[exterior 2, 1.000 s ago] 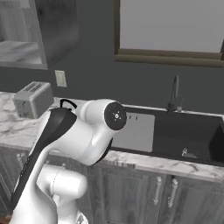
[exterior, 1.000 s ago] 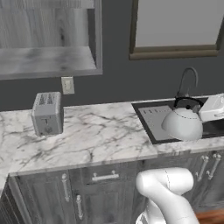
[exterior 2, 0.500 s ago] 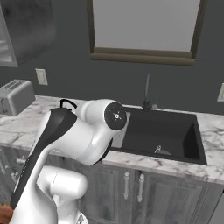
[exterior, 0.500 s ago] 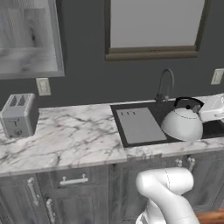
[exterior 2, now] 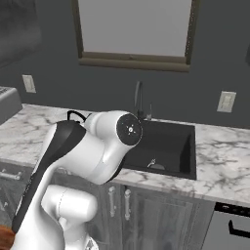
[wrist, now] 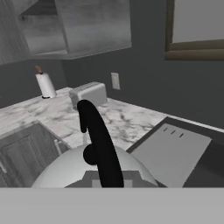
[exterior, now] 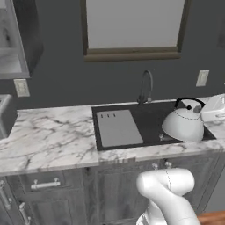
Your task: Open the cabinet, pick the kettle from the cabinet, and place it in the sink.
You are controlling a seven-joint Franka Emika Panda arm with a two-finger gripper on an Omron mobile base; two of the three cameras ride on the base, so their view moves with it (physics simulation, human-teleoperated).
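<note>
The silvery-white kettle [exterior: 183, 124] with its thin dark arched handle hangs over the right end of the black sink [exterior: 147, 117]. My gripper [exterior: 203, 109] is shut on it from the right. In the hand view the kettle's body [wrist: 65, 168] and dark handle [wrist: 99, 146] lie right under the hand. The light-grey drainboard [exterior: 118, 127] covers the sink's left part, and the faucet [exterior: 146, 85] stands behind it. The cabinet [exterior: 19, 41] hangs at the upper left with its pale inside showing. It is also at the top of the hand view [wrist: 89, 26].
A grey toaster [wrist: 89, 94] and a white paper roll [wrist: 44, 84] stand on the white marble counter [exterior: 48, 140]. A dark-framed window [exterior: 134, 28] is above the sink. Wall outlets [exterior: 202, 78] flank it. Low cabinet doors [exterior: 44, 193] run under the counter.
The base has driven to the right, so the whole picture has slid left; the cabinet and toaster are now at the left edge. The kettle stays in my shut gripper.
</note>
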